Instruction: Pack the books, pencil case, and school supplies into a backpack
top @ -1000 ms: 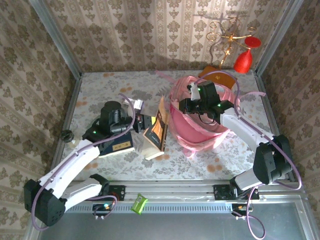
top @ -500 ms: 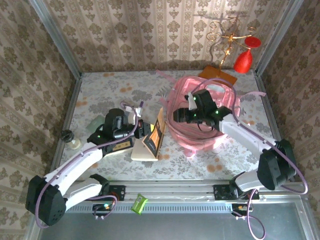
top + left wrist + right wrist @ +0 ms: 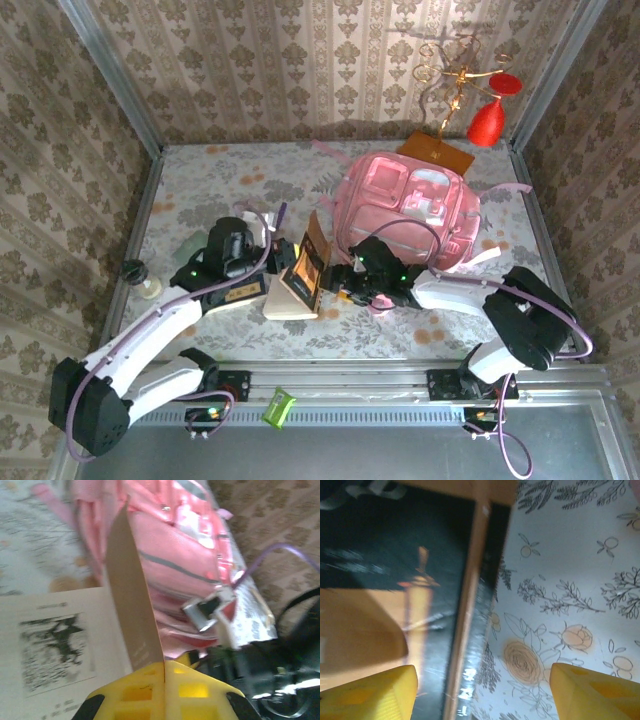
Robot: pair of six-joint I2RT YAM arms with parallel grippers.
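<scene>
Backpack (image 3: 405, 210), pink and the biggest thing on the floral worktop (image 3: 200, 180), lies flat at the far right with its pockets facing up. No gaping mouth shows from above. Just left of it the brown book (image 3: 312, 262) stands propped open. The left fingers (image 3: 287, 256) lift its cover while the pages splay onto the worktop. The right fingers (image 3: 345, 283) sit low between book and backpack, close to the book. A navy book (image 3: 240, 292) lies partly under the left arm.

From the left wrist, the left fingers (image 3: 150, 690) are clenched on the thin cover alone, which stands edge-on. A printed page (image 3: 55, 645) lies open to the left, and the backpack (image 3: 185, 565) is beyond.

From the right wrist, the right fingers (image 3: 375, 692) are spread wide and grasp nothing. The brown book's dark cover picture (image 3: 395, 580) and its spine edge fill the space ahead of them.

The likely trouble is the grip on a single leaf. The hanging pages could bend or tear the cover, or the book could slip out. A clumsy closing by the right fingers might topple it. With no opening presented, the book could simply butt against fabric.
</scene>
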